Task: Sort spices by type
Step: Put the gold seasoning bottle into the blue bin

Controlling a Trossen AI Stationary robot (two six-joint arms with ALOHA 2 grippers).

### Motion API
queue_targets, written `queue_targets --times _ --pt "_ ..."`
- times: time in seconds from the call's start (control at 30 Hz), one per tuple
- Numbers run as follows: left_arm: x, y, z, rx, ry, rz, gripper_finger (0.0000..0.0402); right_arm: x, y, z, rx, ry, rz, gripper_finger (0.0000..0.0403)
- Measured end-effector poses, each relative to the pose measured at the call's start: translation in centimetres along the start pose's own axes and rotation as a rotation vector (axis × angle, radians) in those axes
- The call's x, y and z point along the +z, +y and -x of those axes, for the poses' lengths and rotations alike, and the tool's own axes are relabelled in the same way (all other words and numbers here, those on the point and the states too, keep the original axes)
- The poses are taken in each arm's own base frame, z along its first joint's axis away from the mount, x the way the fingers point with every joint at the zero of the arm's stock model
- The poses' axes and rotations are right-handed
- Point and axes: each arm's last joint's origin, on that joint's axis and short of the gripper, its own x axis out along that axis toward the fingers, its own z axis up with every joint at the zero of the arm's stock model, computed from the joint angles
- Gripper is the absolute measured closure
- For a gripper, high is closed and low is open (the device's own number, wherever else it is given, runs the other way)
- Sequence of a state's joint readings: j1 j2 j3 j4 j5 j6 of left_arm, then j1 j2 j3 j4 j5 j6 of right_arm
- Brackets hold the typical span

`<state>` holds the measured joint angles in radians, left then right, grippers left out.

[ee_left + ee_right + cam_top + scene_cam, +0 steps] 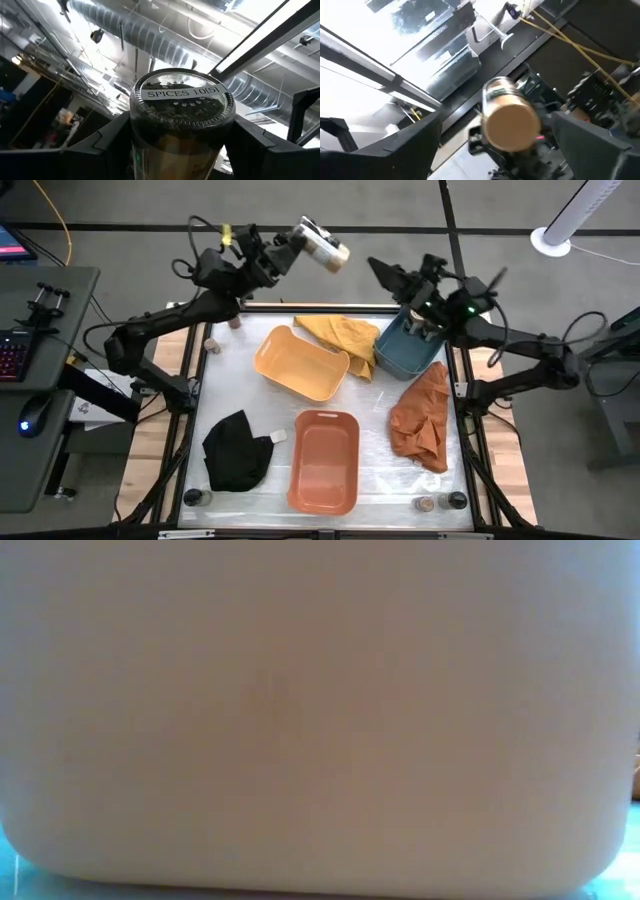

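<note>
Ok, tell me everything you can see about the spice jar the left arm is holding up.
The spice jar is a small clear cylinder with a pale tan round top and a dark base carrying a white label reading SPICES 10[5]. It looks like glass or clear plastic, with yellowish contents. The left gripper clamps it between its two fingers, lifted beyond the table's far edge and lying roughly sideways, its tan top facing the right gripper, which is open and not touching it.

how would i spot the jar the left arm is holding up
Look past the far edge of the table, beyond the yellow tub. The left gripper holds one jar in the air, tan cap pointing at the right arm. Its base reads "SPICES 10[5]"; every other jar is on the table or in the blue tub.
</note>
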<state>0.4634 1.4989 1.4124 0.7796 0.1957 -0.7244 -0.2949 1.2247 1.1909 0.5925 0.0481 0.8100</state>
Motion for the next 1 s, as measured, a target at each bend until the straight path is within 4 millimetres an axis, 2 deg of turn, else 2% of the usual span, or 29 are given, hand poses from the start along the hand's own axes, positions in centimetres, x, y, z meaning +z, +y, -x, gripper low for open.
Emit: queue_targets --times 0.1,0.27,0.53,0.67,1.0 --pt "-0.6 0.0 -0.2 -0.030 -0.020 0.013 0.0171 -0.2 -0.1 -1.7 -0.048 0.051 0.001 0.0032" --pt "0.2 -0.7 -0.1 -0.059 -0.081 0.013 0.0171 -0.3 0.8 -3.8 -0.058 0.120 -0.005 0.0032" --pt "-0.1 -0.9 -0.2 -0.060 -0.072 0.025 0.0171 -2.3 0.8 -6.6 -0.067 0.188 -0.044 0.0032" --pt "-0.2 -0.9 -0.2 -0.069 -0.059 0.026 0.0171 -2.5 1.0 -7.2 -0.055 0.187 -0.043 0.0032" --pt "-0.6 -1.2 -0.3 -0.073 -0.037 -0.017 0.0171 -2.1 1.6 -7.3 -0.021 0.155 -0.049 0.0032"
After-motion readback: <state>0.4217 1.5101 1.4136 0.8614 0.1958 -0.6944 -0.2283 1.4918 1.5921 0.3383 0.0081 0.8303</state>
